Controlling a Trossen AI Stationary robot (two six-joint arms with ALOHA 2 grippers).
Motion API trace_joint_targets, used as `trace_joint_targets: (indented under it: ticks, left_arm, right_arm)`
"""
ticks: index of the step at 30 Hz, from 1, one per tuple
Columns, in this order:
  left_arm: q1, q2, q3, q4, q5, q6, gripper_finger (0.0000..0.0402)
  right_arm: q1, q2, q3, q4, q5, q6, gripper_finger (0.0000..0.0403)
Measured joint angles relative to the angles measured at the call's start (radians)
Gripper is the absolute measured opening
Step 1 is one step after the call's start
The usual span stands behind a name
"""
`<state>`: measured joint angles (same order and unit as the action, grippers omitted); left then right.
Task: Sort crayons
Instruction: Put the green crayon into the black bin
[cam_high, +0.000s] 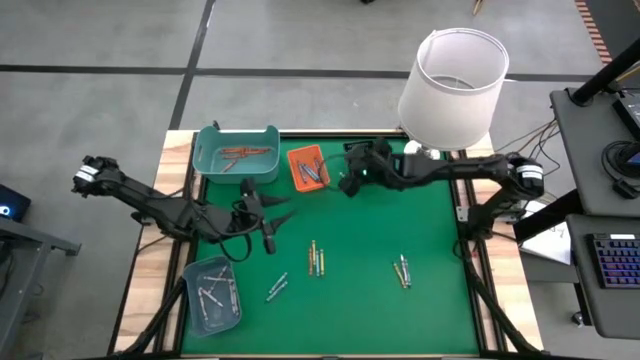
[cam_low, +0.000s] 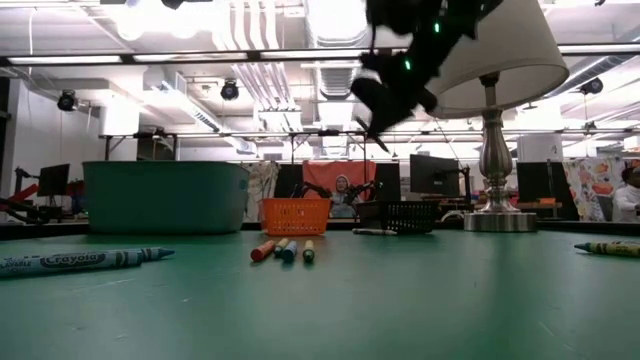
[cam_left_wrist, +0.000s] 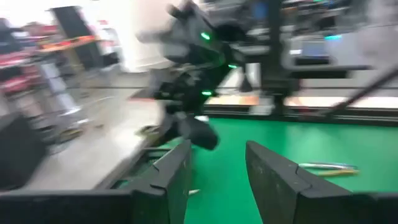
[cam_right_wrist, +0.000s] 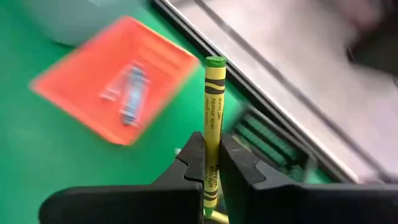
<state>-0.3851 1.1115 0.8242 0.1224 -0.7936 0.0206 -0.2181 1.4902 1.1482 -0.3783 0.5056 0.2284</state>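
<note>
- Right gripper (cam_right_wrist: 211, 177) has its jaws clamped on a yellow-green crayon (cam_right_wrist: 213, 118), whose long axis runs straight out past the fingertips, flat end forward.
- It hangs above the counter (cam_high: 380, 300) at the back edge, just beside the orange tray (cam_high: 306, 166); the black tray (cam_right_wrist: 273, 146) lies right ahead and looks the likelier drop spot.
- Orange tray holds blue crayons (cam_right_wrist: 132, 99); the teal bin (cam_high: 237, 152) holds red-orange ones; the clear tray (cam_high: 213, 291) near the front holds silvery ones.
- Left gripper (cam_high: 262, 218) waits mid-counter, jaws narrowly apart and empty.
- Loose crayons (cam_high: 314, 259) lie well apart from both, nearer the left arm.
</note>
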Motion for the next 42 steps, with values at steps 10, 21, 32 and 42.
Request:
trace_joint_targets:
  ticks: [10,21,32,42]
  left_arm:
    - [0.001,0.005,-0.001,-0.035,-0.124,-0.004,0.0127]
    - [0.001,0.027,-0.002,-0.035,-0.141,-0.007,0.0127]
    - [0.003,0.052,-0.002,-0.037,-0.142,-0.018,0.0127]
    - [0.003,0.052,-0.002,-0.079,-0.142,-0.065,0.0127]
  right_arm:
    - [-0.151,0.001,-0.140,0.026,-0.007,0.139,0.0013]
    - [-0.156,0.001,-0.152,0.102,-0.008,0.120,0.0041]
    - [-0.156,0.001,-0.152,0.131,-0.008,0.120,0.0078]
    - [-0.153,0.001,-0.152,0.130,-0.008,0.120,0.0068]
